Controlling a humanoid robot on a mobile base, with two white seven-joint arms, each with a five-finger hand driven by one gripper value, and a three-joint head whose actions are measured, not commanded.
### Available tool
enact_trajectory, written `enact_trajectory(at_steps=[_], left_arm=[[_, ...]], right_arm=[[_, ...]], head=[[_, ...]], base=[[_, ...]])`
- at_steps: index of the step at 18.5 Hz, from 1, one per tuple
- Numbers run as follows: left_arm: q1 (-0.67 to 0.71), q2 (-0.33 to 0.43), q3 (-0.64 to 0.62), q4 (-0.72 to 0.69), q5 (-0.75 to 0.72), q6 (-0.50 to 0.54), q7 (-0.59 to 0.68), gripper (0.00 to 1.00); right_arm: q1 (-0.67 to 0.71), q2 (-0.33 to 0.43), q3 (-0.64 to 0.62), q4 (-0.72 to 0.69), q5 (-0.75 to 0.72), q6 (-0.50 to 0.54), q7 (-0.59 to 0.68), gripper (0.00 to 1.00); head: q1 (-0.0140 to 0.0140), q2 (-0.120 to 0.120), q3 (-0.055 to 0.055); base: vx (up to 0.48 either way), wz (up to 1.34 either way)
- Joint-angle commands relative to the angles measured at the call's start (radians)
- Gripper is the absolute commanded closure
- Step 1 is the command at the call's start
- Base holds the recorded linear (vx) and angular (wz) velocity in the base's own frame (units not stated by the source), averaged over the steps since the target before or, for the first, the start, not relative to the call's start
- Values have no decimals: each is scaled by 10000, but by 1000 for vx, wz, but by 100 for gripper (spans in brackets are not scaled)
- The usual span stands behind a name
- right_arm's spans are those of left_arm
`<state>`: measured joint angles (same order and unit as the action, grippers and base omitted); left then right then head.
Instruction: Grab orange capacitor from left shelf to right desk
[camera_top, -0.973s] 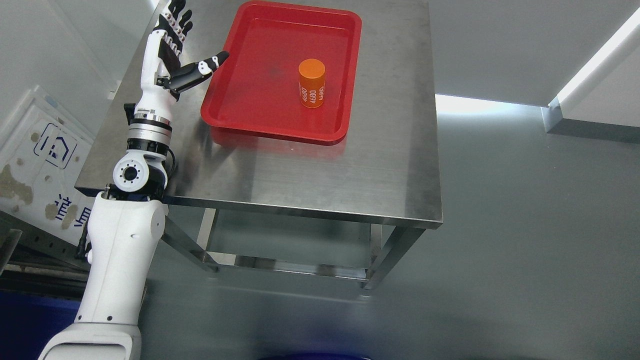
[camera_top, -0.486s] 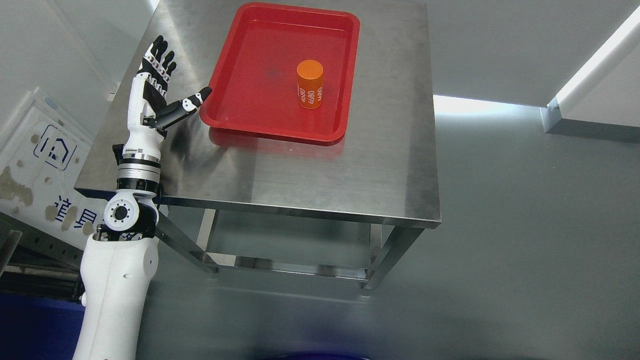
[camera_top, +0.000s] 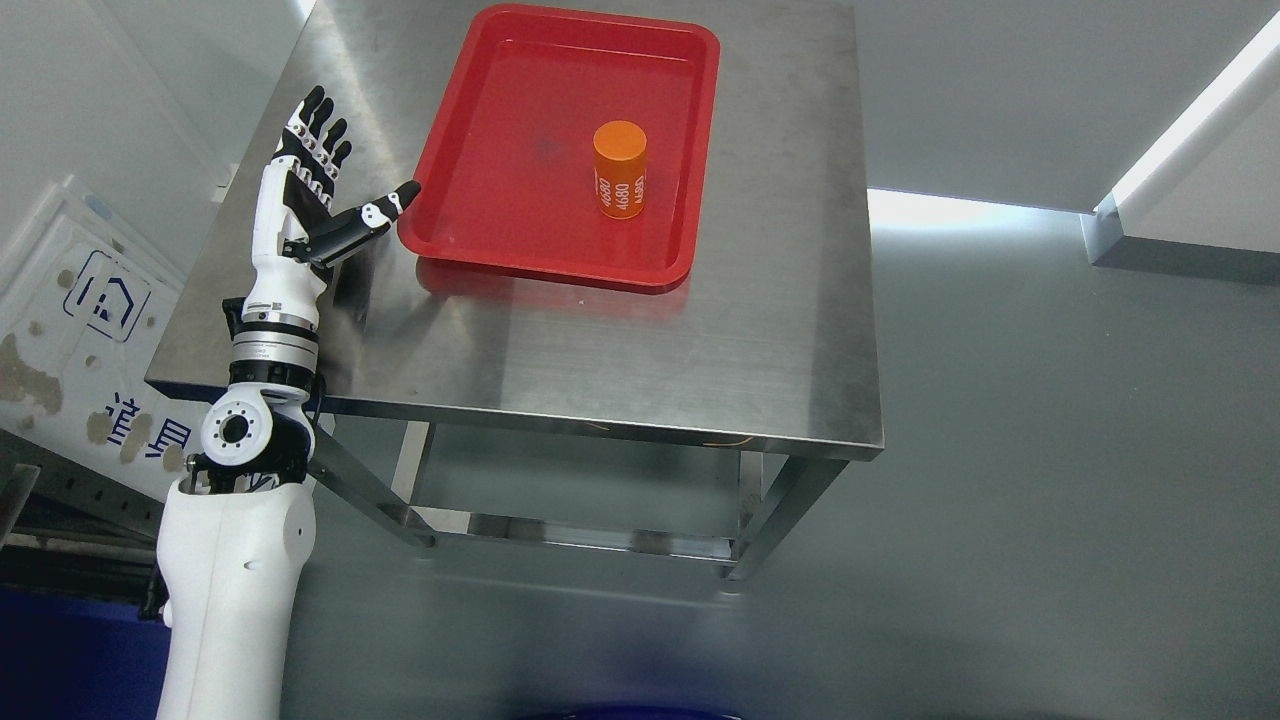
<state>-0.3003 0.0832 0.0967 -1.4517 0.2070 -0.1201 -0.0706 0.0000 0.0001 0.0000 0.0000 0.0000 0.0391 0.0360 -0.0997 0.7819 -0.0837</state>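
head view: left hand (camera_top: 305, 200) spread beside red tray (camera_top: 470, 225) edge, orange capacitor (camera_top: 620, 183) upright inside

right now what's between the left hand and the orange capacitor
In the head view, only the red tray's near left rim and bare tray floor lie between the open left hand and the upright orange capacitor; nothing else.
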Motion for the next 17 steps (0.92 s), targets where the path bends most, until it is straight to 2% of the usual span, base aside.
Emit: enact_trajectory(at_steps=[1,17], left_arm=[[-631,-279,995,-822,1,447,-15,0],[-770,-325,1042,-807,1,740,-30,0]], right_arm=[[337,-175,-107,-231,0,8,-53,0],[337,-175,-107,-231,0,8,-53,0]], head=[[0,0,0],[0,0,0]], base=[[0,0],[-1,0]])
